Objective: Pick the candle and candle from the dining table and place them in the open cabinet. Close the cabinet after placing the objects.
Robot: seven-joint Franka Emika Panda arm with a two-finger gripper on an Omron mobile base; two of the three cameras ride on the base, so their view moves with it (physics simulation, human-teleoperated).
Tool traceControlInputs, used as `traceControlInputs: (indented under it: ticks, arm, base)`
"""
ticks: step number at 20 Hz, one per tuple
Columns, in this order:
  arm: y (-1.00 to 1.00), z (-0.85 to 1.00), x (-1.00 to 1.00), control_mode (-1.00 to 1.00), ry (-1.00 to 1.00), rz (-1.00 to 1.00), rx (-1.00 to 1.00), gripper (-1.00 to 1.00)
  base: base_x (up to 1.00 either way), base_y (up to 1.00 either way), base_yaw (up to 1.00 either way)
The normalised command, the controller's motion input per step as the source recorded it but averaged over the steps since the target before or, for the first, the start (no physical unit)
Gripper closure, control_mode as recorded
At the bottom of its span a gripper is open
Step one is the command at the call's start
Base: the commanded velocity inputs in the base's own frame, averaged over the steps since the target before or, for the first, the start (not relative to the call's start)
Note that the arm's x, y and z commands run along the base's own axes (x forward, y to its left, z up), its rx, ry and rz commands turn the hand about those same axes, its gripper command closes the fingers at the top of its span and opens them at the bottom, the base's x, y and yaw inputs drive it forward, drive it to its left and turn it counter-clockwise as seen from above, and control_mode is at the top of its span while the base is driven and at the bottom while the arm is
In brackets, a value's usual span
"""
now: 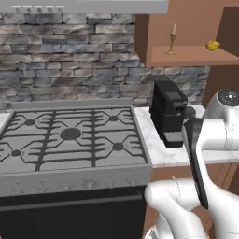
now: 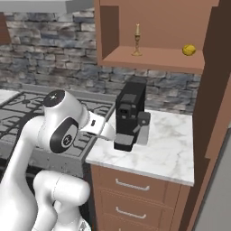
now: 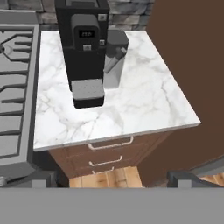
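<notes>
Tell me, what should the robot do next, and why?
Probably lift the gripper toward the cabinet door to swing it shut. The tall candle and a small yellow thing, likely the other candle, sit on the shelf, and the gripper is open and empty.

No legible text; coffee machine (image 3: 83,48) display digits blurred.

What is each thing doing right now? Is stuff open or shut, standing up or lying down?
cabinet: open, door swung aside
candle: upright in its brass candlestick on the cabinet shelf
yellow lump: lying on the same shelf, apart from the candle
coffee machine: upright on the marble counter
drawers: shut
gripper: open, holding nothing
</notes>
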Motion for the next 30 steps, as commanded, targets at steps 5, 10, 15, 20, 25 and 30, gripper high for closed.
traceControlInputs:
  ticks: [5,10,15,20,25,30]
  arm:
    - [0.0,0.0,0.0,1.0,0.0,0.0,0.0,-1.0]
    - [0.0,0.0,0.0,1.0,0.0,0.0,0.0,-1.0]
    - [0.0,0.0,0.0,1.0,0.0,0.0,0.0,-1.0]
    - [0.0,0.0,0.0,1.0,0.0,0.0,0.0,-1.0]
    - [0.0,0.0,0.0,1.0,0.0,0.0,0.0,-1.0]
    - [0.0,0.0,0.0,1.0,0.0,0.0,0.0,-1.0]
  base:
    - [-0.57,-0.06,-0.01]
    - [-0.59,-0.05,-0.02]
    - [-0.58,-0.05,-0.04]
    - [-0.57,-0.02,-0.13]
    - [-0.24,0.03,-0.79]
    - [-0.13,0.03,-0.9]
